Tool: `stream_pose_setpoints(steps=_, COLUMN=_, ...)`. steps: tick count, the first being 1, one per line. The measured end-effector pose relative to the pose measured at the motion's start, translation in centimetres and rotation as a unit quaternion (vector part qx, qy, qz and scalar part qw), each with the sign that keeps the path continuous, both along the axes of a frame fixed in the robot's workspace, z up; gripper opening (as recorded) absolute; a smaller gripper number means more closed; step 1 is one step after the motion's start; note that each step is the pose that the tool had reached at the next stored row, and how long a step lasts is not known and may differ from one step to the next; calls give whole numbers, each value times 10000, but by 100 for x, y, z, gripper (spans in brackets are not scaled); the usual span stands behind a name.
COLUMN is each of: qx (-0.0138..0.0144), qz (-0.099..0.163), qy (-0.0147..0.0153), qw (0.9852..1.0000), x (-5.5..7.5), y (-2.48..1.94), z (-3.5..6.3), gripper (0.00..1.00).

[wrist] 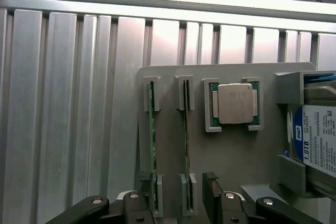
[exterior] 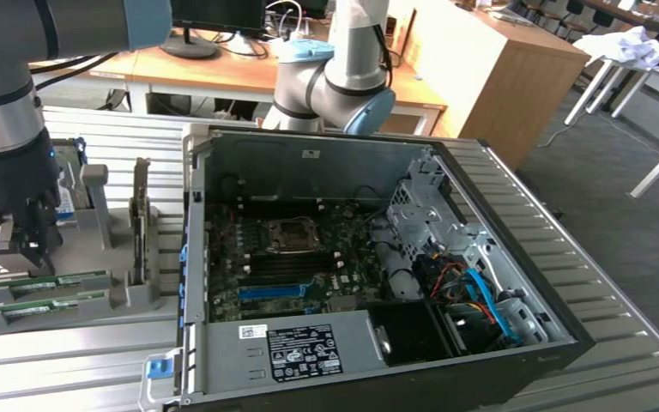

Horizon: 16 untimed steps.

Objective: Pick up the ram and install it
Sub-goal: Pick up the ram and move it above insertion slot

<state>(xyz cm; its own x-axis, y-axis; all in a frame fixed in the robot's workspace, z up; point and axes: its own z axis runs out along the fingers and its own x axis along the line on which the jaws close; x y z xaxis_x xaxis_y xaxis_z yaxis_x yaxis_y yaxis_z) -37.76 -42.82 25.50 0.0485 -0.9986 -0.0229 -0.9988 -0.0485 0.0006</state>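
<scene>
1. Hovering over one end of the grey holder (wrist: 168,140), my gripper (wrist: 177,184) has its jaws spread, pinching nothing.
2. Two ram sticks stand on edge in the holder's slots. The outer ram (wrist: 152,129) is by the holder's edge and the inner ram (wrist: 186,124) is next to the processor (wrist: 234,103).
3. In the wrist view both sticks run between my fingers. One fingertip (wrist: 143,178) sits just beside the outer ram, and the other is on the far side of the inner ram. I cannot tell whether either pad touches a stick.
4. From my wrist each ram is a thin green strip seen along its top edge, gripped at both ends by the slot blocks.
5. The wrist view also shows the blue-labelled hard drive (wrist: 317,135) beyond the processor and the slatted metal table (wrist: 63,103) under the holder.
6. The exterior view shows the flat faces of the sticks, green board with pale labels, lying low at the front of the holder, with my gripper above their end on that view's left.
7. That view also shows the open case (exterior: 501,225) just beside the holder on its right. The motherboard (exterior: 295,257) is exposed inside.
</scene>
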Motion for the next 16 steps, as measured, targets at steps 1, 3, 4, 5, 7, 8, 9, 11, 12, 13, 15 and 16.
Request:
stream_pose_setpoints(steps=1, qx=0, qz=0, qy=0, qw=10000, x=-1, y=-3, z=-1, gripper=50)
stream_pose_setpoints(steps=3, qx=0, qz=0, qy=0, qw=10000, x=-3, y=-12, z=-4, gripper=50)
stream_pose_setpoints(steps=4, qx=0, qz=0, qy=0, qw=10000, x=-5, y=-18, z=-6, gripper=50)
stream_pose_setpoints(steps=5, qx=0, qz=0, qy=0, qw=10000, x=-8, y=-26, z=-8, gripper=50)
stream_pose_setpoints(steps=7, qx=0, qz=-1, qy=0, qw=10000, x=-12, y=-52, z=-12, gripper=50)
stream_pose_setpoints(steps=8, qx=0, qz=0, qy=0, qw=10000, x=-13, y=-64, z=-13, gripper=50)
stream_pose_setpoints(steps=9, qx=0, qz=0, qy=0, qw=10000, x=-13, y=-75, z=-15, gripper=50)
stream_pose_setpoints(steps=11, qx=0, qz=-1, qy=0, qw=10000, x=-15, y=-96, z=-18, gripper=50)
stream_pose_setpoints(steps=12, qx=0, qz=-1, qy=0, qw=10000, x=-15, y=-106, z=-20, gripper=50)
stream_pose_setpoints(steps=13, qx=0, qz=-1, qy=0, qw=10000, x=-16, y=-116, z=-22, gripper=50)
stream_pose_setpoints(steps=15, qx=0, qz=0, qy=0, qw=10000, x=-17, y=-135, z=-27, gripper=50)
stream_pose_setpoints(steps=16, qx=0, qz=0, qy=-1, qw=10000, x=-17, y=-141, z=-30, gripper=50)
